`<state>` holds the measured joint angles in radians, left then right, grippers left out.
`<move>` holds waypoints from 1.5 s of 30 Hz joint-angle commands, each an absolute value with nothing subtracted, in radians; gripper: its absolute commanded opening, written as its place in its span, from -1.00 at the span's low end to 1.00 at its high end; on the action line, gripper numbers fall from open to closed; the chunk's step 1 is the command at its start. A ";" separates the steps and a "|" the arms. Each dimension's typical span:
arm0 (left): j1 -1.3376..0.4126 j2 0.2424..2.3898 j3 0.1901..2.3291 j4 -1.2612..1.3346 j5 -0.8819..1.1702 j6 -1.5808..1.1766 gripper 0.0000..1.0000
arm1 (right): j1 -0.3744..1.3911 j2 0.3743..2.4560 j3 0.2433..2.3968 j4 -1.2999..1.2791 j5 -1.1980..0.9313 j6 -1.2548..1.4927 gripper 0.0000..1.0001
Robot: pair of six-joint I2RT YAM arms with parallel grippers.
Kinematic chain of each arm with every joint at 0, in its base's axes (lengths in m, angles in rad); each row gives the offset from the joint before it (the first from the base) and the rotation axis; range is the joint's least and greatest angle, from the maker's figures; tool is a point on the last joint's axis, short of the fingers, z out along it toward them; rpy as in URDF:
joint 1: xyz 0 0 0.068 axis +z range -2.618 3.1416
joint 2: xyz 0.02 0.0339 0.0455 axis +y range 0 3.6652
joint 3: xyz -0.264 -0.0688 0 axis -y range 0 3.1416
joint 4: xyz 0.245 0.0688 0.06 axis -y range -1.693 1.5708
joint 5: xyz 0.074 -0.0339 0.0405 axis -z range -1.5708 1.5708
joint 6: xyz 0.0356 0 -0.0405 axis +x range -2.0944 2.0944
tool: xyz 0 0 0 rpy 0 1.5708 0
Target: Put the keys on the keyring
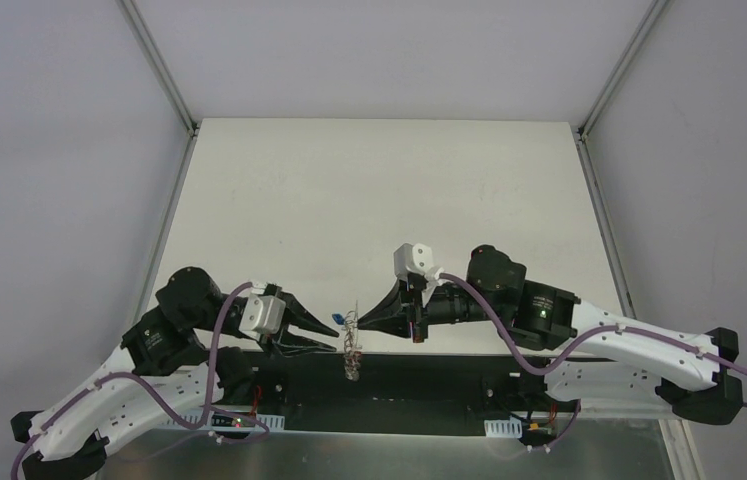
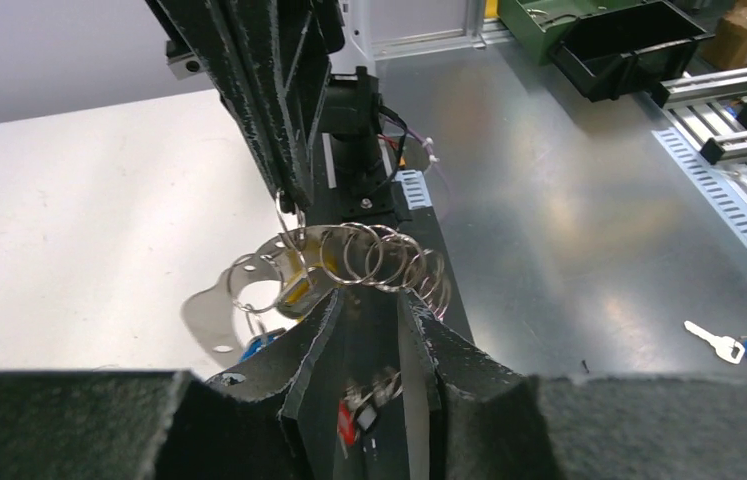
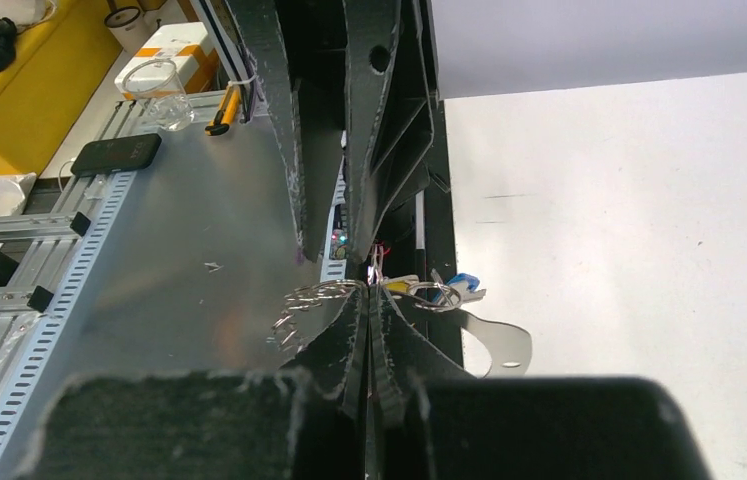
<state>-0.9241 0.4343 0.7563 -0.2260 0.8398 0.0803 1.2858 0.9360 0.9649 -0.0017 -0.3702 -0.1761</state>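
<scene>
The keyring (image 1: pixel 352 340) is a chain of thin silver rings (image 2: pixel 379 255) hanging in the air between both grippers, over the table's near edge. A yellow key head (image 2: pixel 294 290), a blue one (image 2: pixel 254 347) and a flat silver plate (image 2: pixel 211 310) hang at its table end. A red tag (image 2: pixel 347 420) and small keys dangle below. My right gripper (image 3: pixel 371 290) is shut on a ring of the chain (image 3: pixel 324 296). My left gripper (image 2: pixel 374 295) faces it with a narrow gap between its jaws, and the rings lie across its tips. A loose silver key (image 2: pixel 714 340) with a blue tag lies on the metal bench.
The black base bar (image 1: pixel 429 375) runs under the keyring. Behind the arms, the metal bench (image 3: pixel 179 250) holds a black phone (image 3: pixel 114 153), a clear container (image 3: pixel 154 85) and a yellow cutter (image 3: pixel 227 108). A green bin (image 2: pixel 549 20) and a black tray (image 2: pixel 639 40) stand farther off.
</scene>
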 commanded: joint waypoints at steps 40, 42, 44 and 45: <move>-0.933 0.466 0.765 0.037 0.795 -0.147 -0.44 | 1.462 0.864 0.931 0.235 -0.124 -0.406 -1.00; -0.933 0.459 0.763 0.035 0.788 -0.145 -0.44 | 1.463 0.864 0.933 0.233 -0.127 -0.406 -1.00; -0.933 0.455 0.762 0.032 0.781 -0.142 -0.45 | 1.463 0.864 0.935 0.233 -0.130 -0.406 -1.00; -0.933 0.453 0.765 0.029 0.778 -0.140 -0.45 | 1.463 0.863 0.936 0.232 -0.131 -0.405 -1.00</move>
